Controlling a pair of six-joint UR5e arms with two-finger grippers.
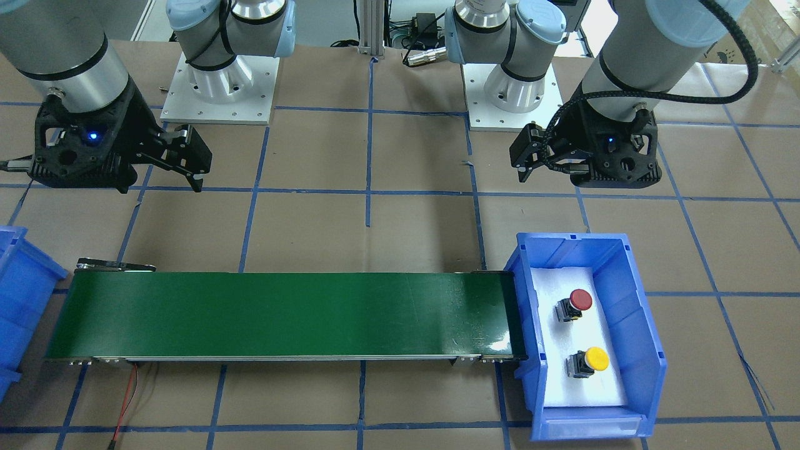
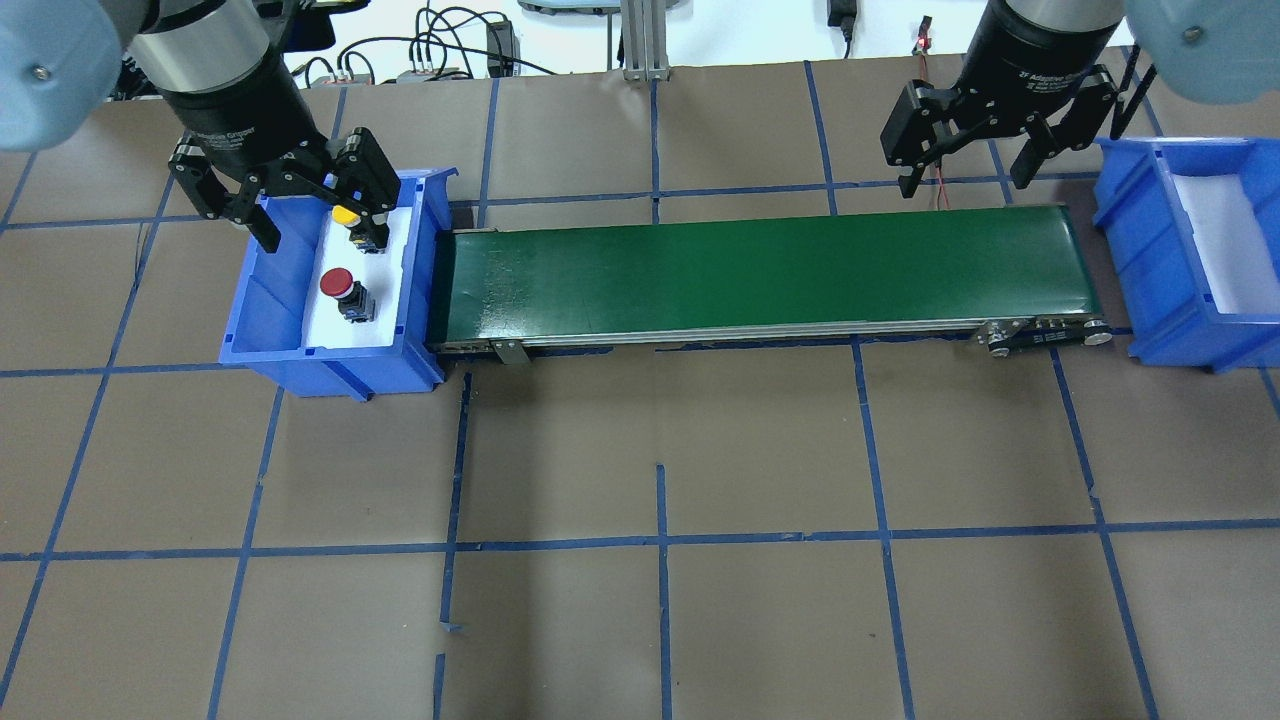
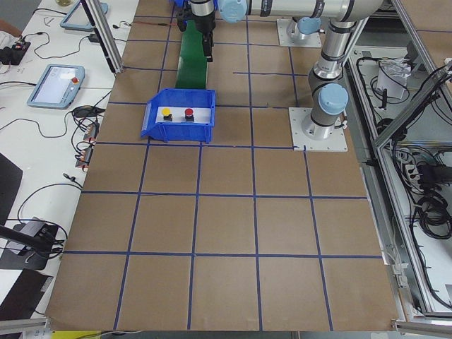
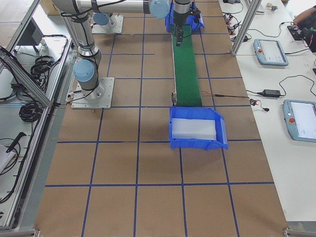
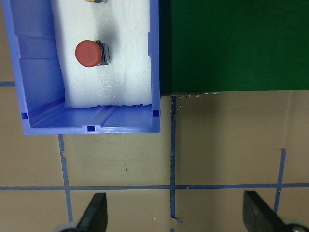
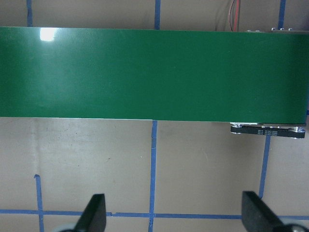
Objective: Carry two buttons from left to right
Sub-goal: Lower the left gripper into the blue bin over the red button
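Observation:
The red button (image 2: 336, 283) and the yellow button (image 2: 346, 216) lie on white foam in a blue bin (image 2: 330, 365) at the belt's left end. They also show in the front view, red button (image 1: 578, 302) and yellow button (image 1: 592, 359). My left gripper (image 2: 322, 240) hangs open and empty high above this bin. In its wrist view the red button (image 5: 88, 53) is at the upper left, ahead of the open left gripper (image 5: 176, 215). My right gripper (image 2: 962, 185) hangs open and empty above the belt's right end, and its wrist view (image 6: 175, 212) shows only belt and table.
A green conveyor belt (image 2: 760, 275) runs between the two bins. A second blue bin (image 2: 1190, 260) with bare white foam stands at the belt's right end. Brown paper with blue tape lines covers the table (image 2: 660, 560). A red wire lies by the belt (image 1: 128, 397).

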